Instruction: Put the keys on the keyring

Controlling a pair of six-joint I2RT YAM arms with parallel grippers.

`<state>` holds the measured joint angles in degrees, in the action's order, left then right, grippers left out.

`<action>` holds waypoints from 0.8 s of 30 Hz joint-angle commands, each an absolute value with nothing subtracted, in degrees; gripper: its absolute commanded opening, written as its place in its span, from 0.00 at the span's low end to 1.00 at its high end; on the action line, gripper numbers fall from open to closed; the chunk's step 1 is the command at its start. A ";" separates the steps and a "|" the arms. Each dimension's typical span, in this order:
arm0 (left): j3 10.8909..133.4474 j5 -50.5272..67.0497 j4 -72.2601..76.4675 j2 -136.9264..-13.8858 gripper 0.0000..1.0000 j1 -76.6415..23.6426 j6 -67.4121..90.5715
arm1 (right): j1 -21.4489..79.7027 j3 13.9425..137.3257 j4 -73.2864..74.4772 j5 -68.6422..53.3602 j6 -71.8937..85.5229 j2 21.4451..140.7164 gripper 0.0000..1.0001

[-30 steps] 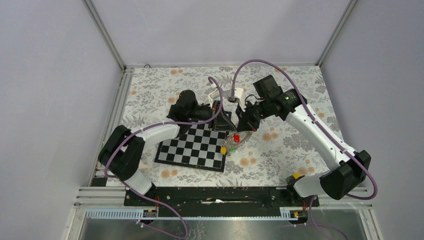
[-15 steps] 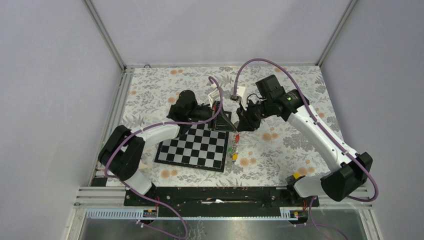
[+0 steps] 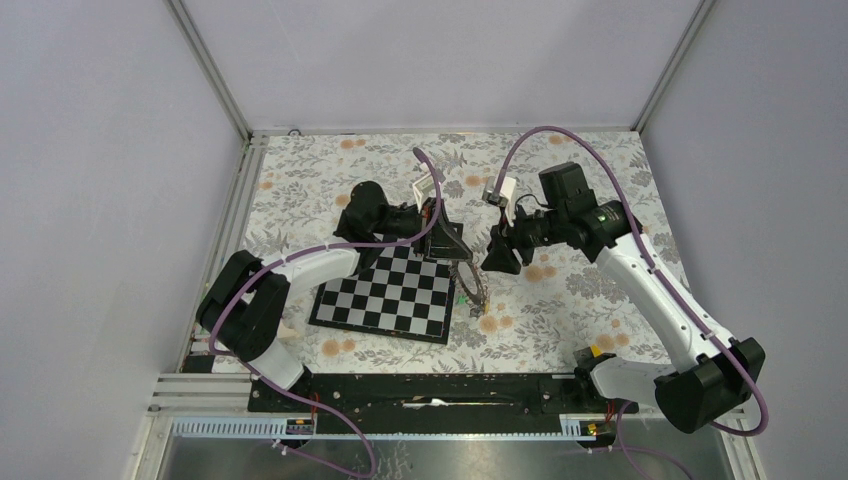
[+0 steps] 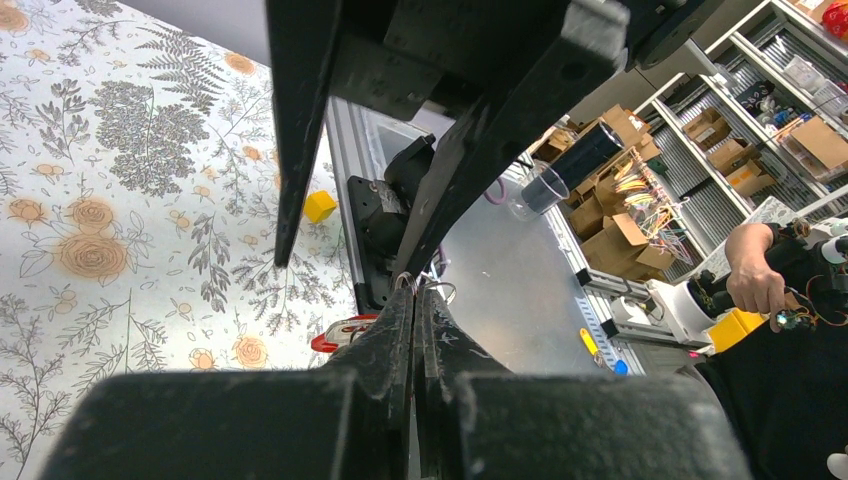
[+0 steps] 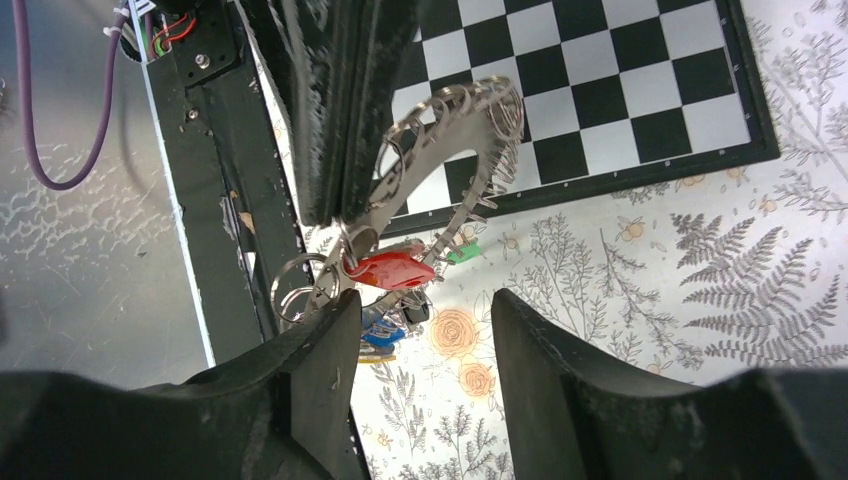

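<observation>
Right gripper (image 5: 420, 310) now spread and drawn back, left gripper (image 4: 414, 297) pinching coiled grey wire keyring (image 5: 415, 150), plastic-tagged keys (image 5: 390, 268) dangling

Robotics lab: box-laden shelving (image 4: 735, 150) (aluminium-framed enclosure (image 3: 208, 68))

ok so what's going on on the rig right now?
The left gripper is shut on the keyring, holding it up on edge by the right side of the chessboard. The keys, with red, green and blue tags, dangle in a bunch at the ring's lower end. The right gripper sits close beside them, open and holding nothing.
</observation>
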<state>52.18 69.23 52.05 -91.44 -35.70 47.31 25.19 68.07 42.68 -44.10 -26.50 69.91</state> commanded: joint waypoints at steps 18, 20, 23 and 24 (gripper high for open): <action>53.77 70.09 60.04 -90.32 0.00 -35.90 50.48 | 24.79 64.50 37.93 -54.18 -26.51 70.11 0.68; 53.70 69.84 60.37 -90.39 0.00 -35.95 50.68 | 24.79 63.98 37.21 -54.57 -25.89 70.34 0.68; 53.70 69.50 60.56 -90.44 0.00 -35.95 50.70 | 24.79 63.48 36.04 -55.57 -24.89 70.74 0.67; 53.62 69.40 60.56 -90.44 0.00 -35.95 50.69 | 24.79 63.42 35.77 -55.89 -24.52 70.84 0.67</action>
